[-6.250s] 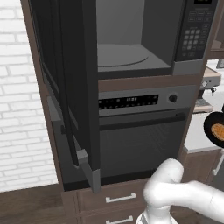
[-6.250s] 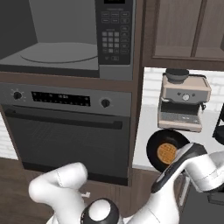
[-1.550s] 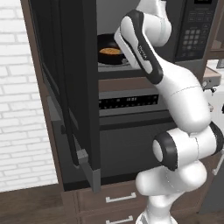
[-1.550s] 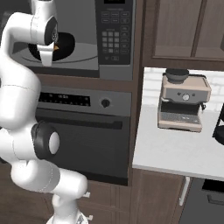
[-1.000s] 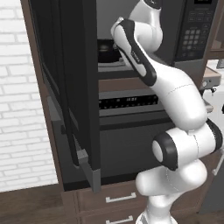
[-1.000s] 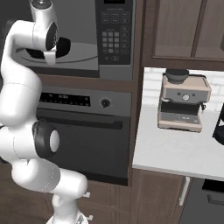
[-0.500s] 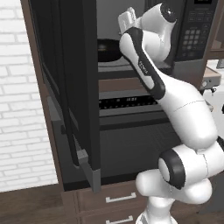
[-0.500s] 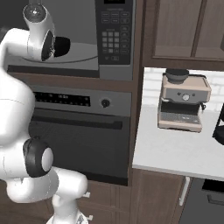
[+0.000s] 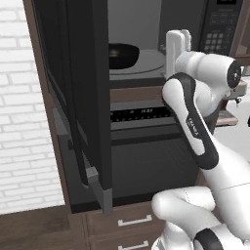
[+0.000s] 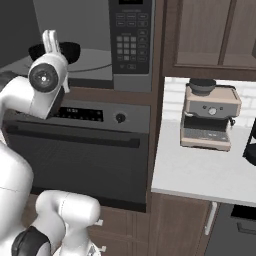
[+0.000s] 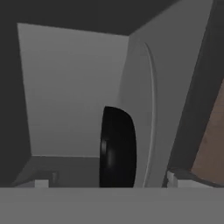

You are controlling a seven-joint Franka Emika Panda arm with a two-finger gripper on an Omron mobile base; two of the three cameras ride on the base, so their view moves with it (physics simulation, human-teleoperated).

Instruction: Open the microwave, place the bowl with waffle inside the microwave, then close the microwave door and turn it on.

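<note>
On the turntable inside the microwave sits the bowl, near its left edge. Just outside, the tool stands wide and holds nothing; the microwave door is open.

The white arm rose from its base, bent at a dark-jointed elbow, and reached up and forward. Its gripper pointed forward at the wrist's end, fingers spread wide apart, holding nothing.
</note>
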